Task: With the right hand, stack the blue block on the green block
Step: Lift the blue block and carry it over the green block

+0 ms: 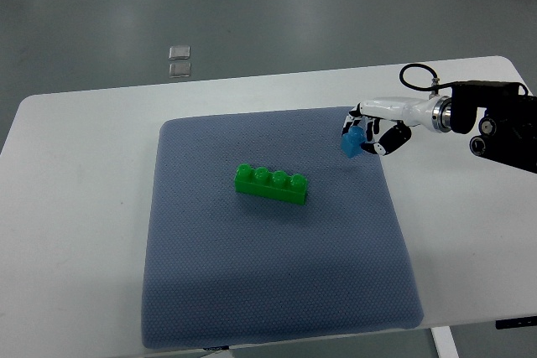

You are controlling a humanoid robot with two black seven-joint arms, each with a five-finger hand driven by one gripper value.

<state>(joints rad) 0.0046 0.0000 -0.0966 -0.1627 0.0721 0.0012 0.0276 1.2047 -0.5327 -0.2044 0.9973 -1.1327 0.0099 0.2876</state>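
A long green block (271, 184) with a row of studs lies near the middle of the blue-grey mat (252, 291). My right hand (366, 135) reaches in from the right edge and is shut on a small blue block (352, 142), held at the mat's upper right corner. The blue block hangs to the right of the green block and a little farther back, apart from it. The left arm does not show.
The mat covers the middle of a white table (75, 207). Two small clear squares (179, 59) lie on the grey floor beyond the table's far edge. A black cable (417, 73) loops above my right wrist.
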